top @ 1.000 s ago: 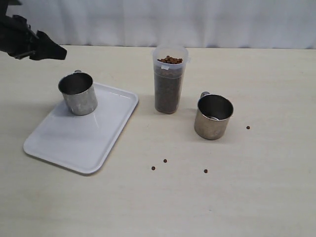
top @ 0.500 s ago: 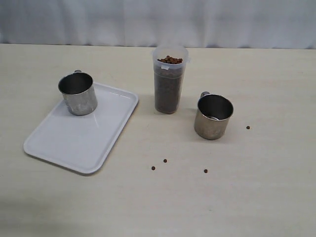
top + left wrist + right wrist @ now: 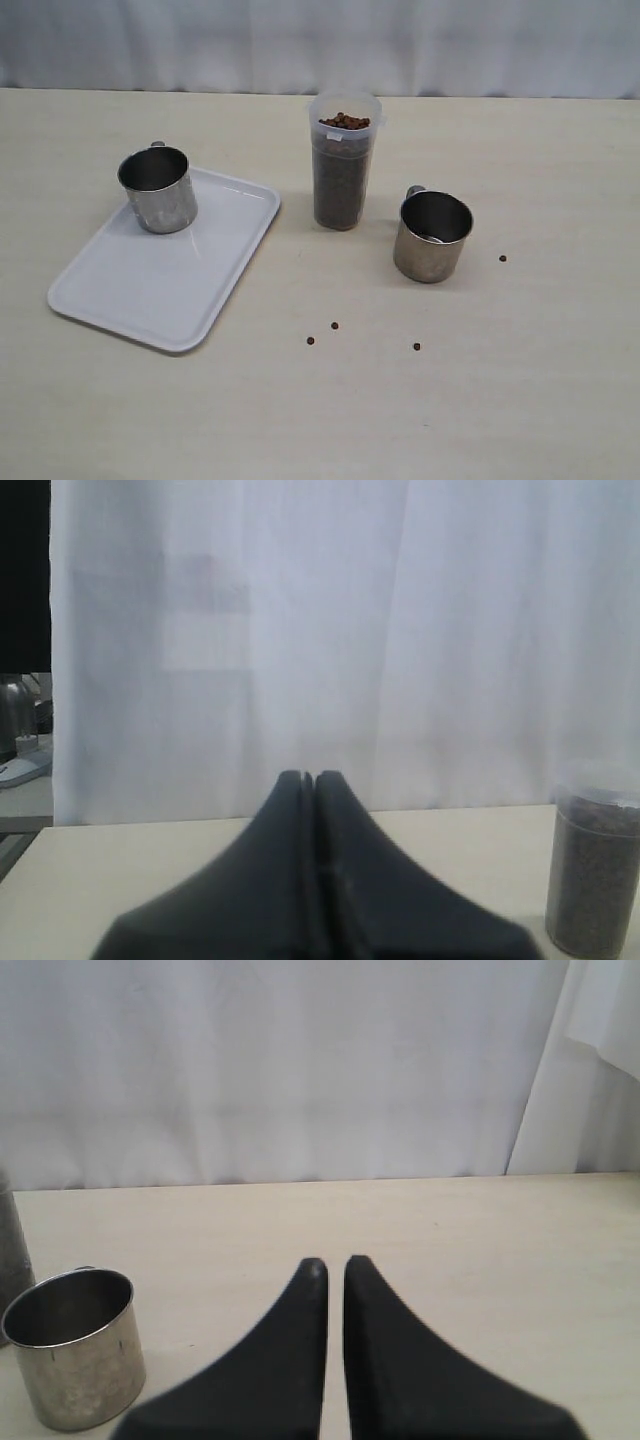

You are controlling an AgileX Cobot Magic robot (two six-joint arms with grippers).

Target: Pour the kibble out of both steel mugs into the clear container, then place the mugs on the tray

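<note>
One steel mug (image 3: pixel 158 190) is seen upright on the tray (image 3: pixel 170 290). The other mug (image 3: pixel 432 240) stands on the desk (image 3: pixel 520 400), near the clear container (image 3: pixel 343 190), which is filled with kibble (image 3: pixel 344 121). The left claw (image 3: pixel 308 777) and right claw (image 3: pixel 334 1263) are both pressed together, empty. The right claw should be opened, the mug's wall gripped, and the mug carried clear of the container onto the tray's bare part.

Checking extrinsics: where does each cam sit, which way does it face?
Exterior: raised, looks down at tray, tray mug, clear container, off-tray mug; no robot visible.
Left wrist: low, level, faces curtain; shut left claw, clear container.
Right wrist: low, faces curtain; shut right claw, off-tray mug.
Shared: exterior and right wrist both see off-tray mug.
</note>
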